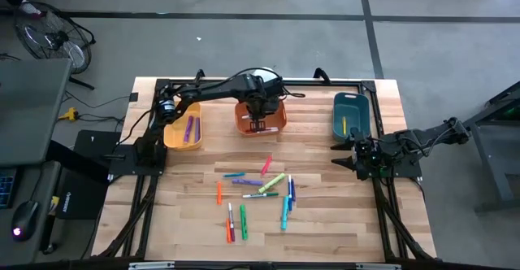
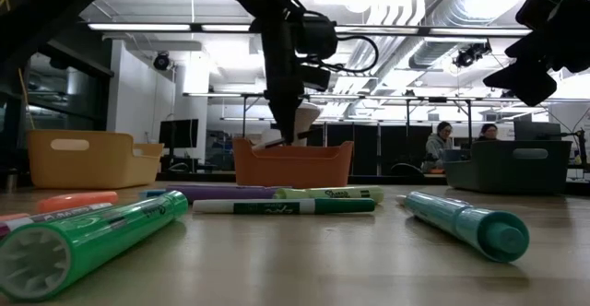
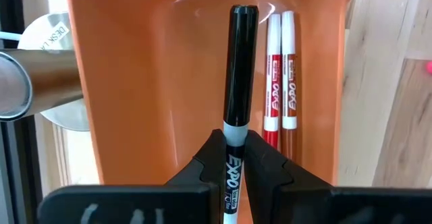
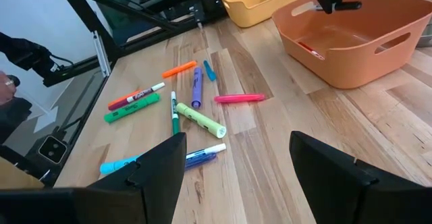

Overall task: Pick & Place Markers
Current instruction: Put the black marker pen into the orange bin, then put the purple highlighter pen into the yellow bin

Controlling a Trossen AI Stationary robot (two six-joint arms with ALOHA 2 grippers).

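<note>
Black marker clamped, left gripper over orange bin.

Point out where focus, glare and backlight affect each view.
Low view: the nearest green marker is soft with closeness, and the bright ceiling lights leave the left arm over the orange bin a dark silhouette. Left wrist view: the black marker is sharp, with glare on the bin's wall. Right wrist view: its own fingers blur in the foreground. High view: even light, faint shadows.

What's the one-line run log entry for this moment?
left end effector: shut on black marker, over orange bin | right end effector: open, waiting beside teal bin | table: loose markers remain
</note>
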